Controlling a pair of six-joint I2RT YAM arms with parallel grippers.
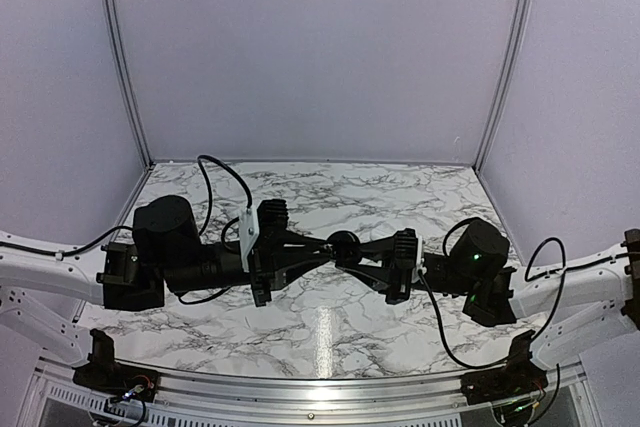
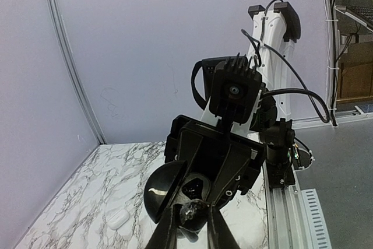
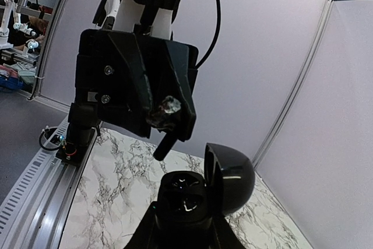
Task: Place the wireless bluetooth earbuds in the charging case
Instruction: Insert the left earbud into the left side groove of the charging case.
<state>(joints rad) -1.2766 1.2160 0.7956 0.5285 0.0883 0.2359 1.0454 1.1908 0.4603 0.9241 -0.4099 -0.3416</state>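
Note:
My right gripper (image 3: pixel 185 228) is shut on the base of a black charging case (image 3: pixel 183 196), held above the table with its domed lid (image 3: pixel 230 178) swung open. The left gripper (image 2: pixel 195 218) is shut on a black earbud (image 2: pixel 194 213), whose stem points down. In the right wrist view that earbud (image 3: pixel 165 114) hangs just above and a little left of the case's open wells, apart from them. From above, the two grippers meet mid-table, the left gripper (image 1: pixel 322 247) and the right gripper (image 1: pixel 362 251) on either side of the case (image 1: pixel 343 244).
A pale oval of glare shows on the marble table (image 1: pixel 380 197) in the left wrist view. Purple walls close in the table at the back and on both sides. A metal rail (image 1: pixel 320 387) runs along the near edge.

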